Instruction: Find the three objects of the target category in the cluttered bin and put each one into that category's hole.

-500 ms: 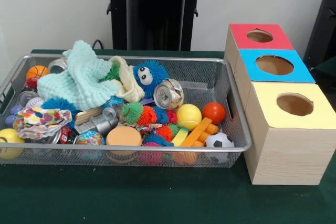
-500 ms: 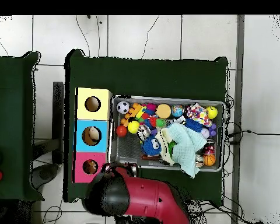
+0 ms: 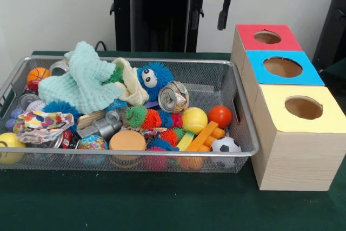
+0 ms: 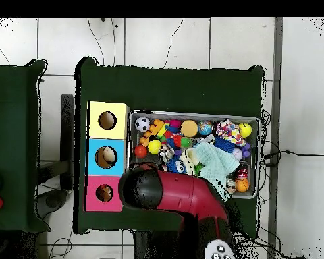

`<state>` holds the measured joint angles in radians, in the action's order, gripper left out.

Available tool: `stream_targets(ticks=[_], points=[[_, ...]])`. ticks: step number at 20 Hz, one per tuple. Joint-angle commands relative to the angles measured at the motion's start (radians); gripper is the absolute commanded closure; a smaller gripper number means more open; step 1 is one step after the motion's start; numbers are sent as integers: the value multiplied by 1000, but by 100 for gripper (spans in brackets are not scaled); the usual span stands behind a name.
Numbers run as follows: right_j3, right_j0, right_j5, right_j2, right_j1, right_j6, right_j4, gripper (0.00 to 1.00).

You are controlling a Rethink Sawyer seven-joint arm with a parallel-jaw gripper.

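Hanging open and empty at 12 o'clock, the hand [image 3: 210, 19] hovers behind the bin [image 3: 246, 133] of cloths and toys.

front view faces the bin [image 3: 130, 113] closely across the table; overhead looks straight down, sharing it

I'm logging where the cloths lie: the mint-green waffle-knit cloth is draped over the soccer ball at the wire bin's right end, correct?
Not quite. In the front view the mint-green waffle-knit cloth lies heaped toward the left rear of the silver wire-mesh bin, beside the blue spiky ball with googly eyes. The black-and-white soccer ball sits uncovered at the right front corner.
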<state>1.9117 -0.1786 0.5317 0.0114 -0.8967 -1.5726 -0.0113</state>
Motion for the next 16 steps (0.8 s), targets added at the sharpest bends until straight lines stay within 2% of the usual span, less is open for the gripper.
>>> stream_targets(ticks=[1,10,16], points=[[-259,7,0,-51,197,-83,-46,0],[-450,-12,21,-60,362,-62,-30,0],[-542,-11,-8,-55,451,-75,-24,0]])
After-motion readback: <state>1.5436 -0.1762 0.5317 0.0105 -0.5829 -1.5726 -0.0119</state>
